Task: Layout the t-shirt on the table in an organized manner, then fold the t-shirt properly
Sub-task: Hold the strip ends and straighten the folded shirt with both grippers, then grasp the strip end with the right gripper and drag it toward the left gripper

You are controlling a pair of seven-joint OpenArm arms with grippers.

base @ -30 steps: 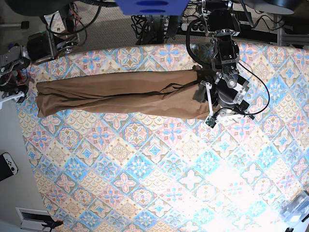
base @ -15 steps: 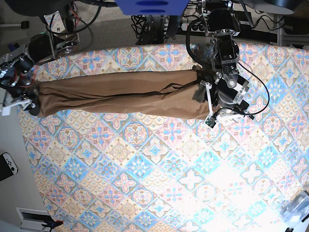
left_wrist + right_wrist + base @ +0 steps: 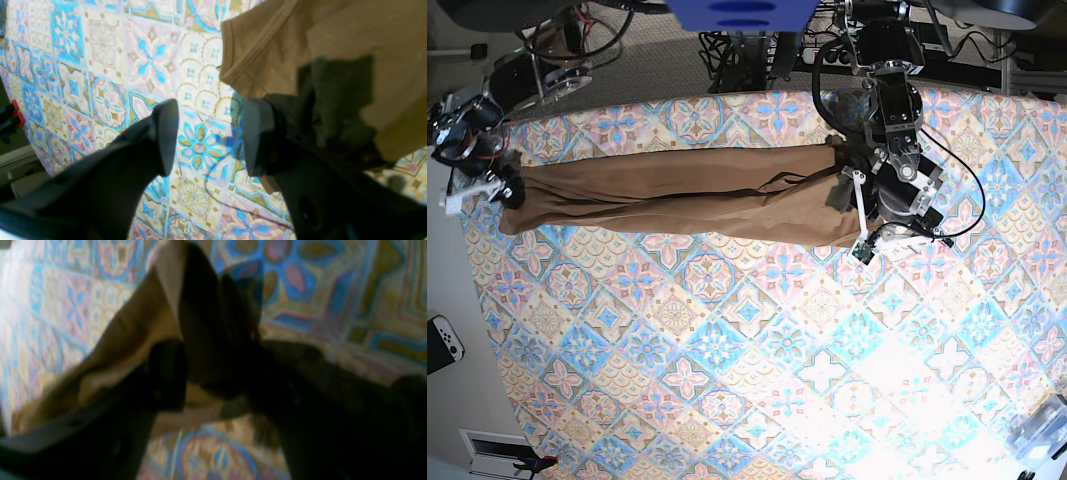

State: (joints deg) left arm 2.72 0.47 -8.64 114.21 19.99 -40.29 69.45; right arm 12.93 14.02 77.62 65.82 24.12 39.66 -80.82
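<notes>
The tan-brown t-shirt lies in a long narrow strip across the back half of the patterned table. My left gripper stands open at the strip's right end. In the left wrist view its fingertips straddle bare table, and a hemmed corner of the shirt lies just beyond the right finger. My right gripper is at the strip's left end, open. In the blurred right wrist view a shadowed fold of the shirt sits between its spread fingers.
The table's left edge runs right beside the right gripper. Cables and equipment crowd the floor behind the back edge, with a blue object at the top. A white controller lies on the floor at left. A clear plastic item sits at bottom right.
My right arm has come in from off the table's left edge onto the shirt's left end. The left arm and the rest of the shirt have not moved.
</notes>
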